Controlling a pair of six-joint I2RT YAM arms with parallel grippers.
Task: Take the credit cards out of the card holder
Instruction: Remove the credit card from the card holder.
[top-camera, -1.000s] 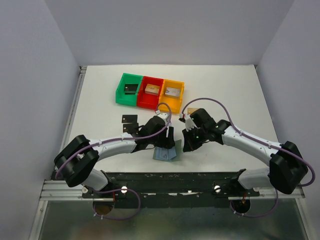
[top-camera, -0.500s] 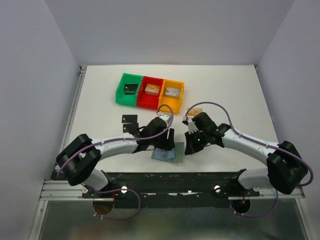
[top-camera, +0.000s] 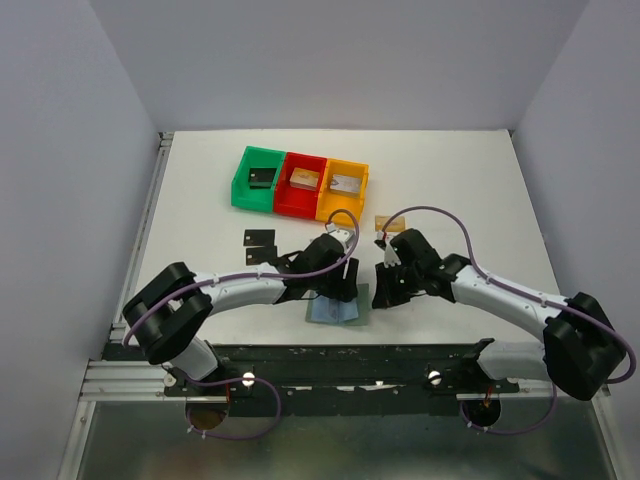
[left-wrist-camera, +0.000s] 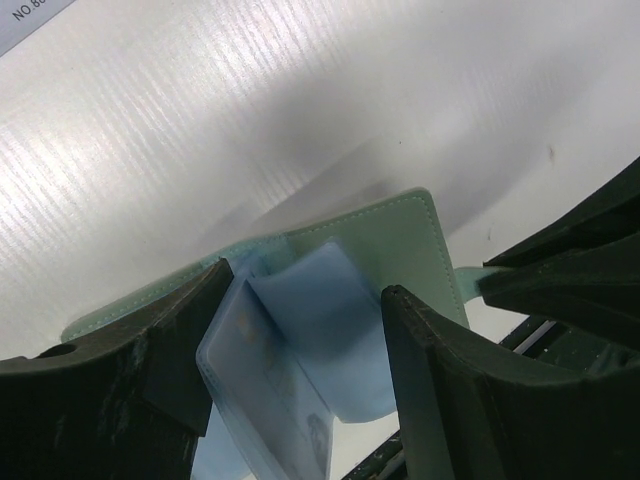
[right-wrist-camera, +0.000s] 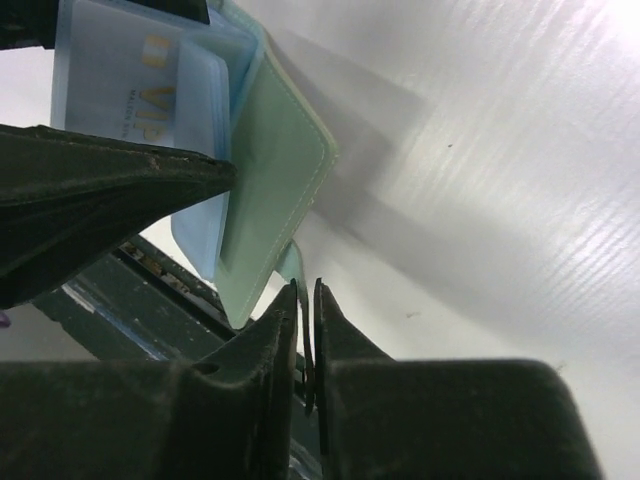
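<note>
Top cam only shows the card holder (top-camera: 335, 308) open at the bench's (top-camera: 460, 190) front edge. The right wrist cam shows my right gripper (right-wrist-camera: 305, 290) pinching its tab (right-wrist-camera: 290, 262). The left wrist cam shows my left gripper (left-wrist-camera: 305, 282) spread wide, straddling the blue pockets (left-wrist-camera: 320, 330). There's a card (right-wrist-camera: 140, 90) tucked inside.

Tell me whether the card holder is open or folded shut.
Open. The card holder lies spread, its pale blue pockets exposed between the left end effector's fingers.
</note>
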